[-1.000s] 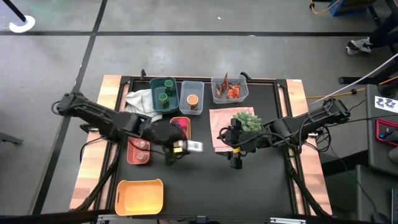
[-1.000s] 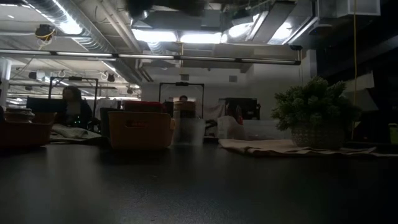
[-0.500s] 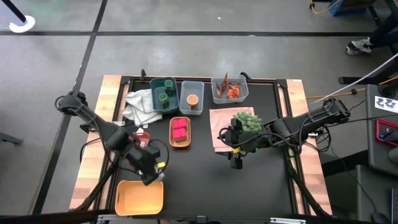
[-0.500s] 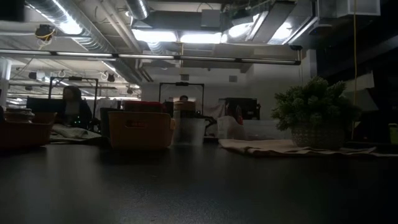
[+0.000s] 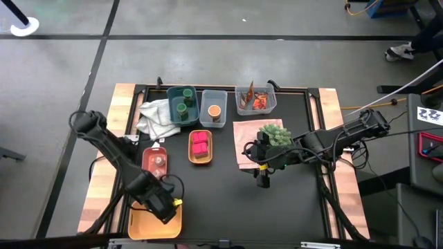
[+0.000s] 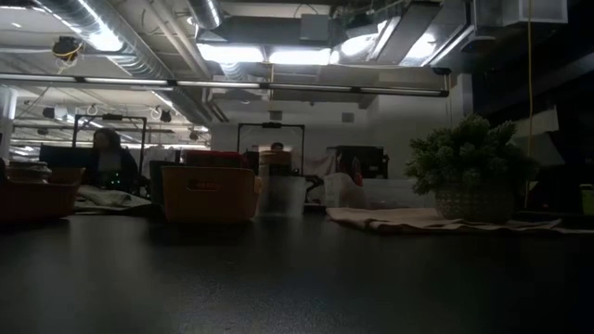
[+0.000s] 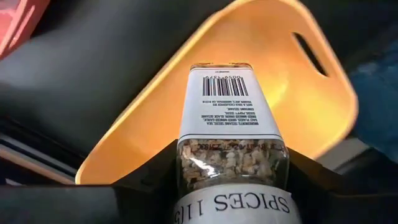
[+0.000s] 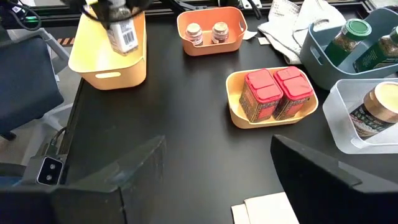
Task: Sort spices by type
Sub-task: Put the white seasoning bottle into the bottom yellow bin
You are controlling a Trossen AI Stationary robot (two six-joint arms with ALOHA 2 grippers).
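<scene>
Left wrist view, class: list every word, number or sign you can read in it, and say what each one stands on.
"SPICES 11": large print, seen upside down, on the white label of the spice bottle held in the left end effector over the yellow bin; the text runs out of the picture.
Barcode with a row of digits above it, on the same label: too small to read.
Block of ingredient lines under the barcode: too small to read.

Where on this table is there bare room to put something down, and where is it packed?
Bare: the black tabletop at the front, between the yellow bin and the right claw. Also the yellow bin's floor, though the left claw holds the spice bottle over it. Crowded: the back row of bins, from the teal bin to the clear tub.
</scene>
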